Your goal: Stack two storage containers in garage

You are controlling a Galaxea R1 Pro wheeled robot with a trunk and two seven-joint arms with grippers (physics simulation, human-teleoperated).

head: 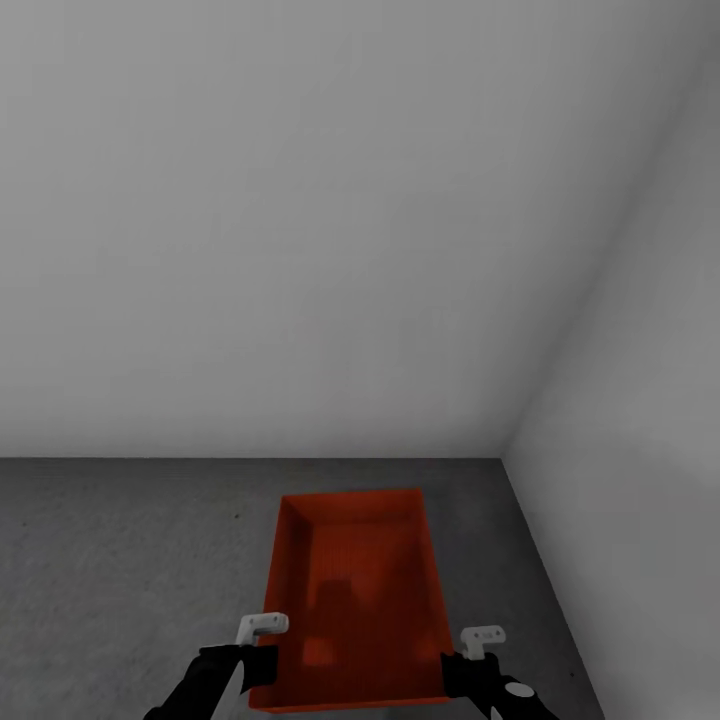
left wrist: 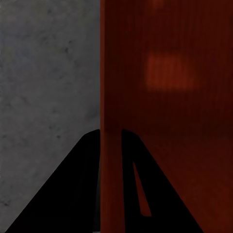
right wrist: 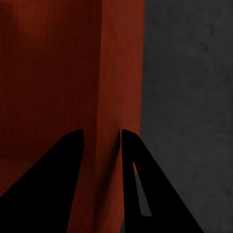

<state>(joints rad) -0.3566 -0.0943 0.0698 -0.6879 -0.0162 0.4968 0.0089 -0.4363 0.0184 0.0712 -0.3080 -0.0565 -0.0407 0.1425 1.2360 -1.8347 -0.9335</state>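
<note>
In the garage corner, pale walls [head: 350, 220] are meeting the grey concrete floor [head: 120, 560]. One red container [head: 355, 600] is sitting open-topped above that floor, near the corner. The left gripper [left wrist: 110, 184] is clamping its left wall; the right gripper [right wrist: 102, 179] is clamping its right wall, one finger inside, one outside.

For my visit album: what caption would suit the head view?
Both grippers, left and right, clamp a rust-red storage container's side walls above the garage's concrete floor.
</note>
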